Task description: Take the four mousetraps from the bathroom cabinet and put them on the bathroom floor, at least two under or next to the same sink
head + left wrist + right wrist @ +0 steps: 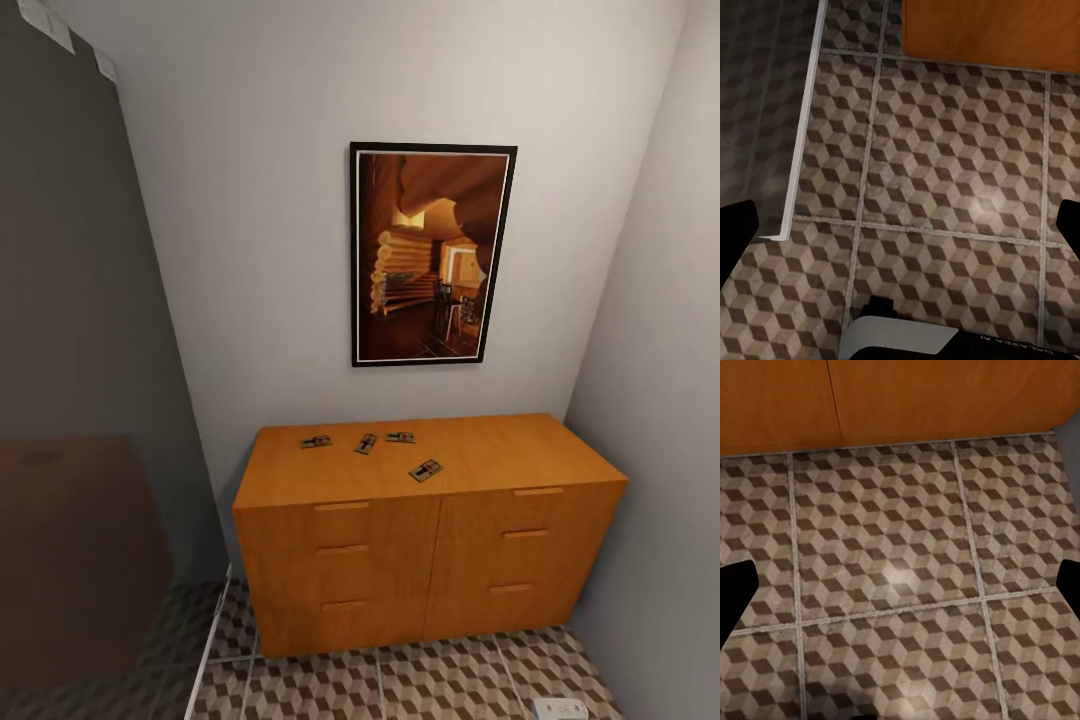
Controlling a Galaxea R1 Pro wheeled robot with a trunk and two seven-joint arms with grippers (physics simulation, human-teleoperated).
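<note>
The orange-brown cabinet (430,540) stands against the far wall in the head view, drawers shut. Several tiny dark mousetraps lie on its flat top: one at the left (316,441), two in the middle (366,444) (400,437), and one nearest the front edge (427,470). The cube-patterned bathroom floor (400,685) runs in front of it. My left gripper (900,225) hangs open over the floor tiles (945,165), close to the cabinet's base (990,30). My right gripper (900,592) is also open above the tiles (892,532), facing the cabinet's front (907,397). The sink is out of view.
A framed picture (432,254) hangs above the cabinet. A dark glass partition (80,400) with a white floor strip (212,640) (802,127) closes the left side. The right wall (660,400) stands close beside the cabinet. A small white object (560,708) lies at the floor's lower right.
</note>
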